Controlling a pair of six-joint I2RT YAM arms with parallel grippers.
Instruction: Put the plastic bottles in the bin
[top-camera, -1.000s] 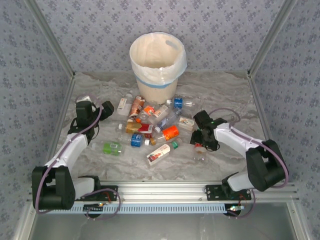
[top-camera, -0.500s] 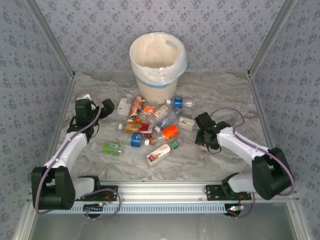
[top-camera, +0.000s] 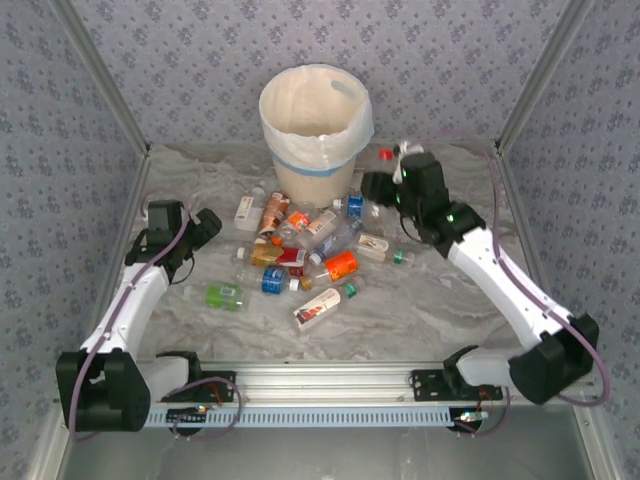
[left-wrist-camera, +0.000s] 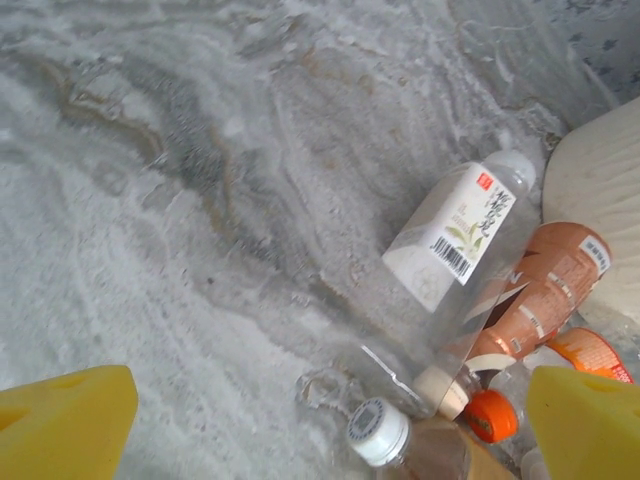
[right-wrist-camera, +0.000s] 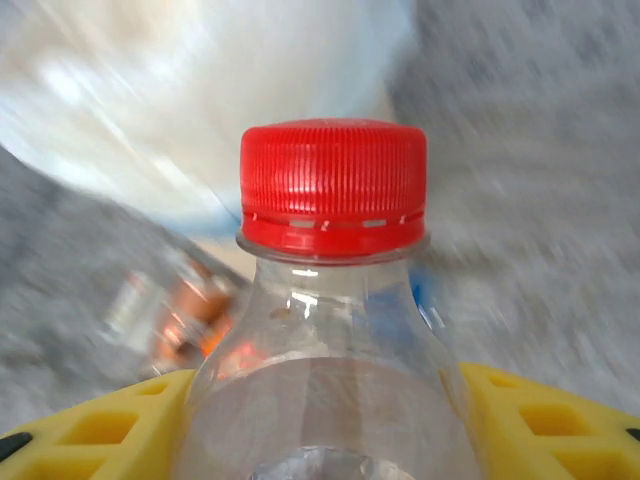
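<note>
My right gripper (top-camera: 384, 176) is shut on a clear bottle with a red cap (top-camera: 385, 156), held in the air just right of the bin (top-camera: 315, 120). In the right wrist view the bottle (right-wrist-camera: 333, 300) stands between my yellow fingers (right-wrist-camera: 100, 430), cap pointing away, with the bin (right-wrist-camera: 200, 90) blurred behind it. Several plastic bottles (top-camera: 300, 245) lie in a pile in front of the bin. My left gripper (top-camera: 205, 222) hangs open at the pile's left edge. Its wrist view has a white-label bottle (left-wrist-camera: 455, 235), an orange-brown bottle (left-wrist-camera: 540, 300) and a white-capped bottle (left-wrist-camera: 378, 432) ahead of the open gripper (left-wrist-camera: 325, 430).
A green bottle (top-camera: 225, 295) and a red-and-white-labelled bottle (top-camera: 318, 308) lie apart, nearer the arms. A green-capped bottle (top-camera: 393, 256) lies under the right arm. Patterned walls and metal posts close in the marbled table (top-camera: 450, 310) on three sides.
My right gripper closed on the red-capped bottle at the front right of the table and carried it up and back toward the bin. The left arm shifted only slightly.
</note>
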